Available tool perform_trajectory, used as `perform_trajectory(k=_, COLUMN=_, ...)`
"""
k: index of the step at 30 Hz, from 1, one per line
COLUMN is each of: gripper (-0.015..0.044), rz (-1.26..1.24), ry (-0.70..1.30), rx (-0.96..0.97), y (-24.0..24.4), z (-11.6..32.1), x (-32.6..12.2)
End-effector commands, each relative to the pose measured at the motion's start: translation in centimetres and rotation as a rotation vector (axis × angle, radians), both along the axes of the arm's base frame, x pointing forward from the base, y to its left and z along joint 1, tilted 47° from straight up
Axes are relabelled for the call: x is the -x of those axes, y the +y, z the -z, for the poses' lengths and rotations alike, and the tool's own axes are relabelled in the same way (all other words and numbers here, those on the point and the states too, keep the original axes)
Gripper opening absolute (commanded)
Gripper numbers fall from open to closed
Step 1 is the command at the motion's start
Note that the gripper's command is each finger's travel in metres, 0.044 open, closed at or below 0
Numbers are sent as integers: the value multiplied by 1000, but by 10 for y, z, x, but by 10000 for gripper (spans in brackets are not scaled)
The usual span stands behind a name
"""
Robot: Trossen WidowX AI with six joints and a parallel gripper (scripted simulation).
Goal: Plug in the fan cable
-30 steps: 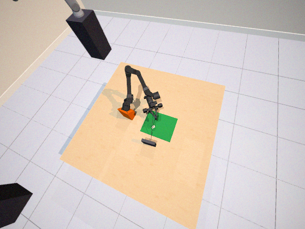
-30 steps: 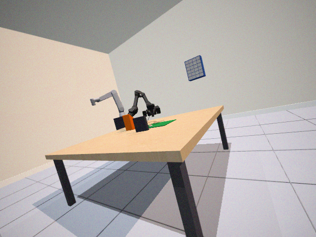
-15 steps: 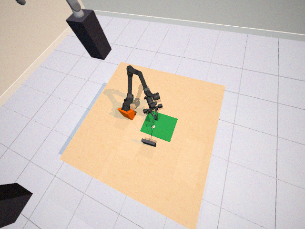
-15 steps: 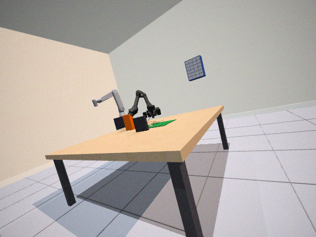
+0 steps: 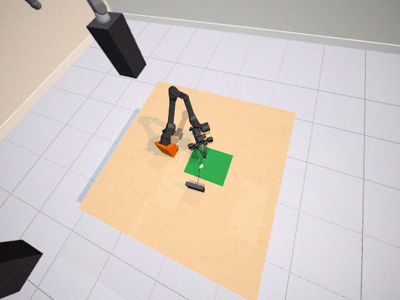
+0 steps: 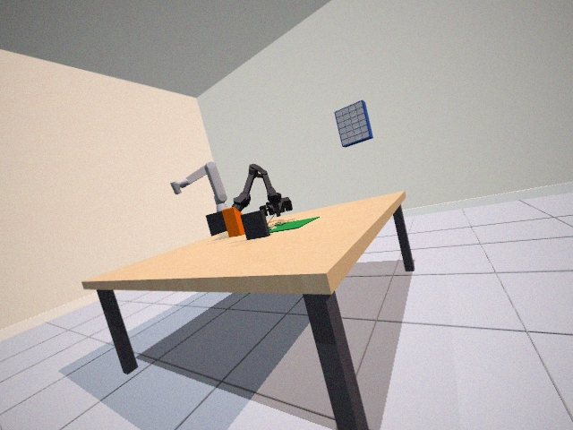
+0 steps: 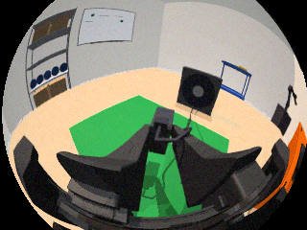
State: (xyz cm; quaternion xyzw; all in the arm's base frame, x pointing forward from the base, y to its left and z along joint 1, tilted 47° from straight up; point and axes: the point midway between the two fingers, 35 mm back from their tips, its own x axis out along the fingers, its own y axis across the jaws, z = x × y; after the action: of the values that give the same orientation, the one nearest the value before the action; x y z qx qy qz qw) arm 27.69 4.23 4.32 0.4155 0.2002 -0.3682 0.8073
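A pale wooden table (image 6: 259,263) on dark legs stands on a floor of light grey tiles, with a cream wall on one side and a grey-green wall on the other; a small blue-edged grid panel (image 6: 354,123) hangs on the grey-green wall. In the top view a flat green board (image 5: 213,167) lies near the table's middle, and the fan (image 5: 195,186), a dark slab standing on edge, sits just off the board's 7 o'clock corner. The arm (image 5: 180,109) rises from its orange base (image 5: 166,148), at 9 o'clock of the board, folds at a high elbow and slopes down so the wrist hangs over the board's 11 o'clock corner. The gripper (image 7: 165,136) points down and forward toward the fan; its two dark fingers are drawn close and pinch the small dark plug (image 7: 164,122) at their tips, above the green surface. A thin cable (image 5: 198,170) trails from there across the board to the fan. A small pale part on the board, at 6 o'clock of the gripper, may be the header (image 5: 200,165); it is too small to be sure.
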Motion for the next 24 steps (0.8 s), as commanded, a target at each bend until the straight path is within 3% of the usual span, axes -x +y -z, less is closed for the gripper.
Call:
perform_trajectory(k=1, gripper=0, rz=7, ry=-9, rx=-1, y=3, z=1, x=-2)
perform_trajectory(k=24, gripper=0, rz=7, ry=-8, rx=-1, y=18, z=15, x=-4)
